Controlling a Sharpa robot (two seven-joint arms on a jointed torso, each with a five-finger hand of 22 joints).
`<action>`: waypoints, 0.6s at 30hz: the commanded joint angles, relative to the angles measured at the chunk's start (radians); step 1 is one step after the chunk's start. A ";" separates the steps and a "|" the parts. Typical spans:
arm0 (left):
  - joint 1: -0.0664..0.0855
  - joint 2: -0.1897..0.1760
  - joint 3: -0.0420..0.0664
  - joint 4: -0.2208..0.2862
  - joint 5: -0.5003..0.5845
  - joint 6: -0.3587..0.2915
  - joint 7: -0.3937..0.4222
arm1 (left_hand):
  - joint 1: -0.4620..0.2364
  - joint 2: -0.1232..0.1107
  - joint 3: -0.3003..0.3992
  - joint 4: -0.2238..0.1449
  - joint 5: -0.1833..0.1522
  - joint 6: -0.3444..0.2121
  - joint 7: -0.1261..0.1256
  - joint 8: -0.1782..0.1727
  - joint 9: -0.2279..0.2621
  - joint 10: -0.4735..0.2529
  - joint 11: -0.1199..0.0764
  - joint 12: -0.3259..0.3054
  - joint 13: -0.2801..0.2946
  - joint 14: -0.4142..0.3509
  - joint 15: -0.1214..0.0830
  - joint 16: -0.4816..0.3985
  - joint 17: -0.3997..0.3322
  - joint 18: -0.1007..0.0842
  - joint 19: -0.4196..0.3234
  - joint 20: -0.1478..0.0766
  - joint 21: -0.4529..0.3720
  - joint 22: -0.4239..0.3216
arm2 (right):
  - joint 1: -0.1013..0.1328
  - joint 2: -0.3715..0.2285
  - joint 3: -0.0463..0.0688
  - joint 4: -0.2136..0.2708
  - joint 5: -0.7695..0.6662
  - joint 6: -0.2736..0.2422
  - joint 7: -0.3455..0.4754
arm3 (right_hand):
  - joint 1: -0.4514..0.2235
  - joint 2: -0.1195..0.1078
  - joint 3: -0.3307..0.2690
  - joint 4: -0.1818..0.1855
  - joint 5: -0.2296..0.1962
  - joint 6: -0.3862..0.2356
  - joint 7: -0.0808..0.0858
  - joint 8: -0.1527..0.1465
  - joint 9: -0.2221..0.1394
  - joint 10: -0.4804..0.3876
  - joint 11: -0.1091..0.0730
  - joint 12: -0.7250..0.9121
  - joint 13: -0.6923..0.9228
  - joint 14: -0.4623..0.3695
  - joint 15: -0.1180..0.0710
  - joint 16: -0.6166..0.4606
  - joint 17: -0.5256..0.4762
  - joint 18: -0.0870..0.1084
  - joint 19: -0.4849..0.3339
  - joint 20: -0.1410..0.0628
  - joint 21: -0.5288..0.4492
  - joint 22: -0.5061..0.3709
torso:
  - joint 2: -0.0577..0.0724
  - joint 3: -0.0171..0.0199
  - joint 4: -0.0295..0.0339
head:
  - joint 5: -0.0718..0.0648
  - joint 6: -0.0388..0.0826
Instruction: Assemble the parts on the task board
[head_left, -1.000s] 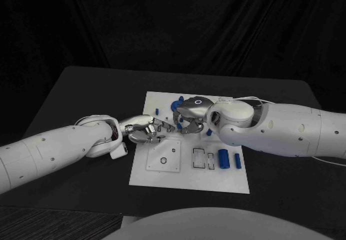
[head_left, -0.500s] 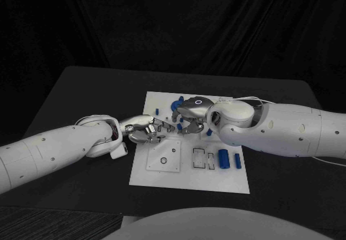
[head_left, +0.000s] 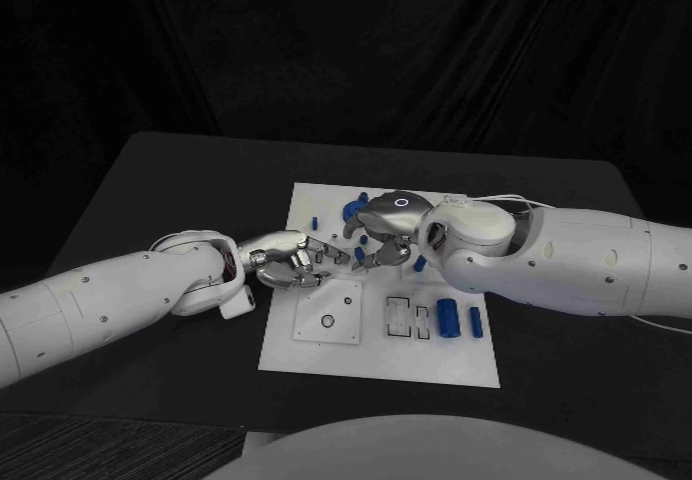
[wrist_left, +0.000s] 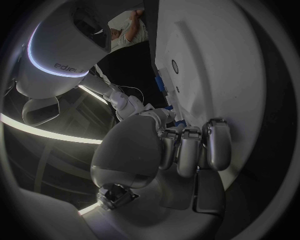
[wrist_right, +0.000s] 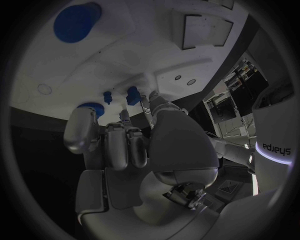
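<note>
At 12 o'clock on the task board (head_left: 378, 350), left hand (head_left: 296, 259) and right hand (head_left: 387, 232) meet, curled fingers hiding any grip; small blue parts (head_left: 449, 318) look light, rigid, slippery, best pinched mid-body.

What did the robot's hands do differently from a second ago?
Very little. The right hand and its arm shifted slightly, away from the left hand. The left hand stayed where it was, fingers close to the right hand's over the task board. Nothing was visibly picked up or let go. The blue parts lying near the board's right edge did not move.
</note>
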 joint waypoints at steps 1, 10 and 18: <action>-0.008 -0.014 -0.006 0.017 -0.009 0.002 -0.027 | -0.002 0.006 0.005 -0.001 -0.006 0.013 0.009 0.006 0.002 0.106 0.006 0.003 0.263 0.104 0.010 0.003 0.263 -0.063 -0.005 -0.002 -0.005 0.121 | 0.002 -0.023 0.001 0.030 -0.007 -0.161 0.039 | 0.015 -0.037 -0.018 0.071 -0.006 0.001 -0.003 -0.007 -0.015 0.106 -0.008 0.003 0.263 0.085 -0.005 0.025 0.165 -0.002 0.029 -0.001 0.076 0.174 | 0.000 0.0001 0.0003 | 0.001 0.000; 0.051 -0.070 -0.006 0.084 -0.009 -0.091 -0.045 | -0.020 -0.002 -0.011 0.014 -0.068 0.082 0.009 0.018 0.007 0.106 0.006 0.003 0.263 0.104 0.012 0.003 0.263 -0.063 0.002 0.004 -0.007 0.126 | 0.068 -0.126 0.001 0.112 0.056 -0.446 0.212 | -0.125 -0.064 -0.118 0.079 -0.007 0.044 -0.028 0.009 -0.024 0.106 -0.029 0.003 0.263 0.092 -0.021 0.049 0.192 -0.027 0.069 -0.015 0.219 0.208 | 0.000 0.0003 0.0004 | -0.001 0.000; 0.147 -0.105 -0.006 0.133 -0.008 -0.131 -0.145 | -0.044 -0.006 -0.066 0.068 -0.252 0.257 0.022 0.057 0.025 0.106 0.018 0.003 0.263 0.104 0.021 0.003 0.263 -0.064 0.018 0.013 -0.013 0.132 | 0.134 -0.217 0.000 0.133 0.198 -0.564 0.310 | -0.274 0.087 -0.091 0.074 -0.004 0.045 -0.021 0.008 -0.031 0.106 -0.024 0.003 0.263 0.093 -0.018 0.054 0.196 -0.030 0.068 -0.016 0.237 0.210 | -0.009 0.0083 -0.0003 | -0.015 0.000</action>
